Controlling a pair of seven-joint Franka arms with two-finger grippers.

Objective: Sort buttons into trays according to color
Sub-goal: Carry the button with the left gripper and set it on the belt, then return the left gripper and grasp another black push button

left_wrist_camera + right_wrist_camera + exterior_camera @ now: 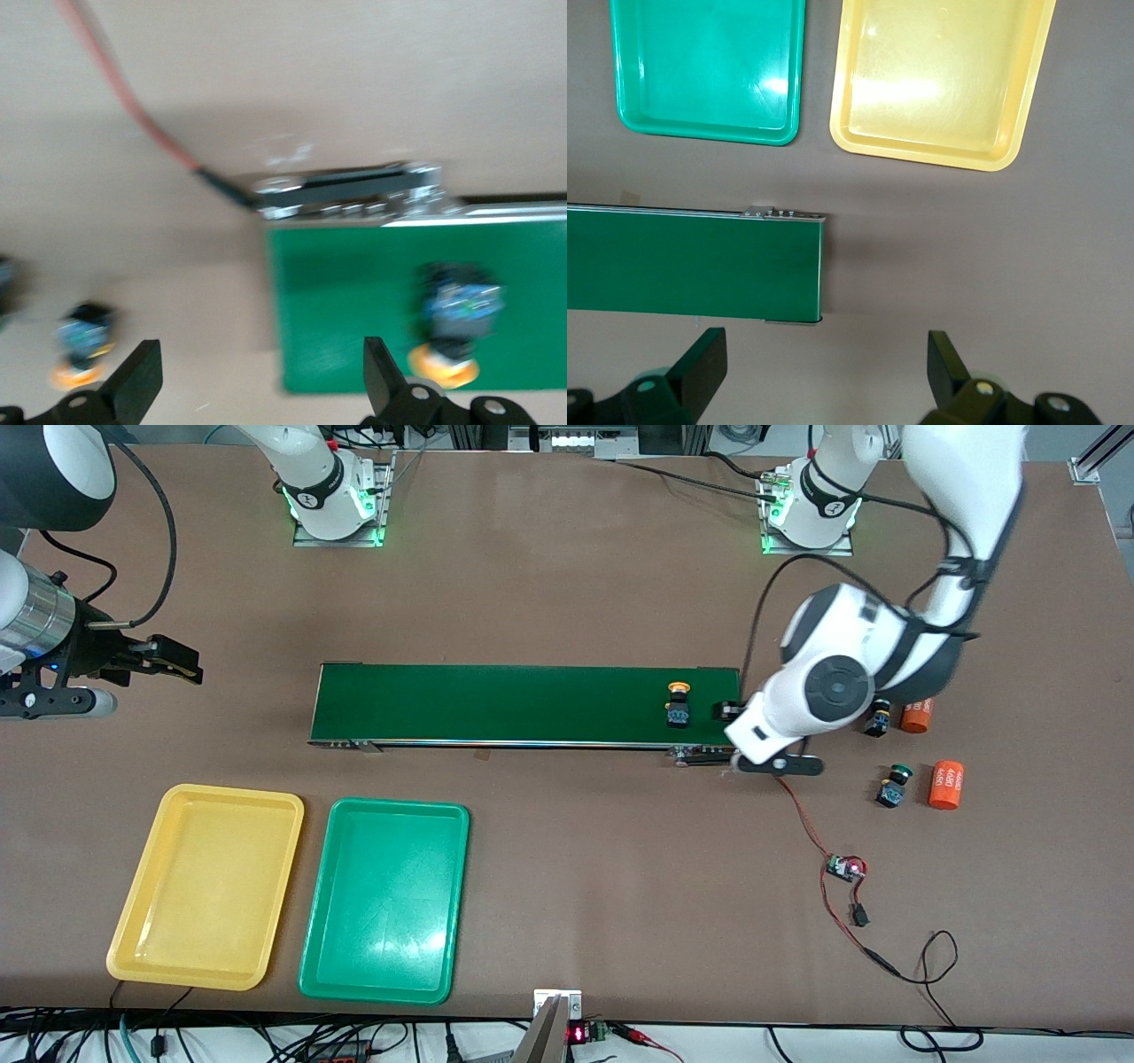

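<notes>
yellow button on belt [454, 323]: upright, just outside one spread left finger [383, 367]
buttons off belt [891, 784]: one green, one partly hidden
trays [943, 80]: yellow and green, side by side, empty

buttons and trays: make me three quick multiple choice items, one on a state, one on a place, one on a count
1. The yellow tray and the green tray are:
a) both empty
b) both holding buttons
c) stacked

2. The yellow-capped button nearest the left gripper stands:
a) in the yellow tray
b) on the conveyor belt
c) on top of an orange cylinder

3. How many orange cylinders lie on the table?
a) one
b) four
c) two

Key:
1 a: both tray floors show bare plastic.
2 b: it sits on the belt's green surface, with the left gripper open over that end of the belt.
3 c: one lies beside another button, and the other lies nearer the front camera.

The right arm waits with the right gripper open.
</notes>
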